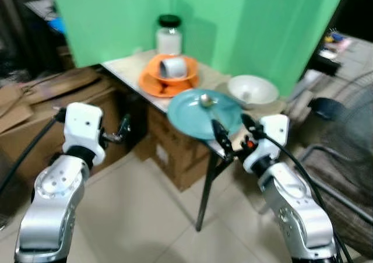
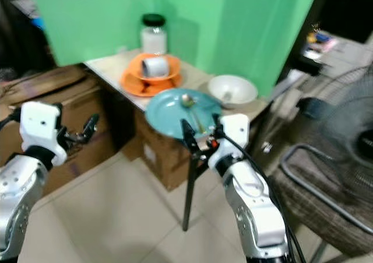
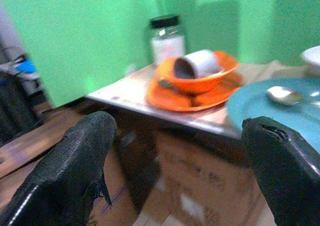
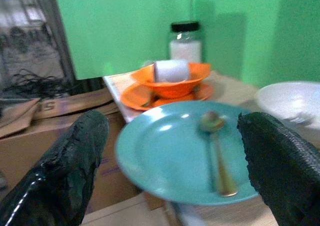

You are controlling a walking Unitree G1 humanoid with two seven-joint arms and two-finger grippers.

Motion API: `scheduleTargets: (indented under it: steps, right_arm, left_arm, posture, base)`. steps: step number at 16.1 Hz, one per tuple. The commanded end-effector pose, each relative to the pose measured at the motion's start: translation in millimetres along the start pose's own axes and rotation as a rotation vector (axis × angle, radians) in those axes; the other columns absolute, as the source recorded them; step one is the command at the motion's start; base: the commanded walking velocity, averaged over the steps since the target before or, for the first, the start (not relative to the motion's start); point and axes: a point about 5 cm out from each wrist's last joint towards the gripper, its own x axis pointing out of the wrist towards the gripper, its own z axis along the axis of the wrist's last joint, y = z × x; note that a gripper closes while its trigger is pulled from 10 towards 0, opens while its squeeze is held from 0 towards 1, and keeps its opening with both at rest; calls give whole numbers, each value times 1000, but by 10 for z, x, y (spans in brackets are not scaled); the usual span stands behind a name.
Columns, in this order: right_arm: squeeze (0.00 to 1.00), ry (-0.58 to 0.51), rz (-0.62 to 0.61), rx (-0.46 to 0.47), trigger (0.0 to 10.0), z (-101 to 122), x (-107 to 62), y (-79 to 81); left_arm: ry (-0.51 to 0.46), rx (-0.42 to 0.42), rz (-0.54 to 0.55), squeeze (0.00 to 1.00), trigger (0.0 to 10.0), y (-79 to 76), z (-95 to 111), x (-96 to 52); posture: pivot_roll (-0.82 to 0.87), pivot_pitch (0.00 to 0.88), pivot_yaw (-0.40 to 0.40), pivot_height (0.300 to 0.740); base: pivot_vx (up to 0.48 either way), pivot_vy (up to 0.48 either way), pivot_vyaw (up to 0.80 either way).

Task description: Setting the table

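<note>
Here, in the left eye view, a small table (image 1: 131,65) stands at centre before a green screen (image 1: 233,24). On it, toward the upper middle, a jar (image 1: 169,34) stands behind an orange bowl (image 1: 171,74) holding a tipped cup (image 1: 172,67), the bowl resting on an orange plate (image 1: 152,86). Right of centre sits a white bowl (image 1: 252,90); just below it a teal plate (image 1: 192,120) overhangs the table's near edge with a spoon (image 1: 206,101) lying on it. The right gripper (image 1: 232,133) sits at the plate's near rim, fingers spread and holding nothing. The left gripper (image 1: 121,129) hangs at middle left, off the table, in front of cardboard boxes (image 1: 35,108).

In the right eye view the same layout shifts left; a fan (image 2: 349,123) fills the right edge.

The left wrist view shows its two fingers (image 3: 75,161) wide apart and empty, the orange stack at upper centre, the teal plate at right.

The right wrist view shows fingers (image 4: 75,161) parted either side of the teal plate, not touching it, spoon at centre right.

As I judge it, the setting is barely begun: dishes are still stacked and crowded, the cup lies on its side, and nothing is laid out as a place. The teal plate looks the likely first pick.
</note>
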Motion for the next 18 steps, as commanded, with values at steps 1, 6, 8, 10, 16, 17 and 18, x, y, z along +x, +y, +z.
scheduleTargets:
  steps: [1,6,8,10,16,17,18]
  right_arm:
    - [0,7,-21,-20,10000,4,-25,-72]
    - [0,-28,-37,32,10000,55,-11,-84]
    - [0,-42,-39,43,10000,87,-7,-81]
    - [0,-62,-35,52,10000,141,2,-72]
    - [0,60,133,16,10000,83,-5,-3]
    - [0,83,156,25,10000,64,16,20]
    - [0,130,157,15,10000,32,80,39]
  left_arm:
    - [-17,-2,-29,0,10000,-71,36,18]
    - [-17,3,-39,0,10000,-82,36,14]
    - [-18,5,-42,0,10000,-86,39,19]
    - [-19,12,-49,0,10000,-91,38,21]
    - [-10,13,-73,0,10000,-125,9,16]
    - [-9,13,-77,0,10000,-131,6,17]
    - [-7,14,-87,0,10000,-137,0,22]
  posture:
    - [105,0,-23,740]
    - [106,0,-24,740]
    - [107,0,-23,740]
    - [105,0,-22,740]
    - [98,0,-21,740]
    - [97,0,-21,740]
    - [95,0,-21,740]
  base:
    - [334,0,800]
    - [336,0,320]
    - [339,0,0]
    - [338,0,0]
    - [331,0,0]
    - [330,0,0]
    - [330,0,0]
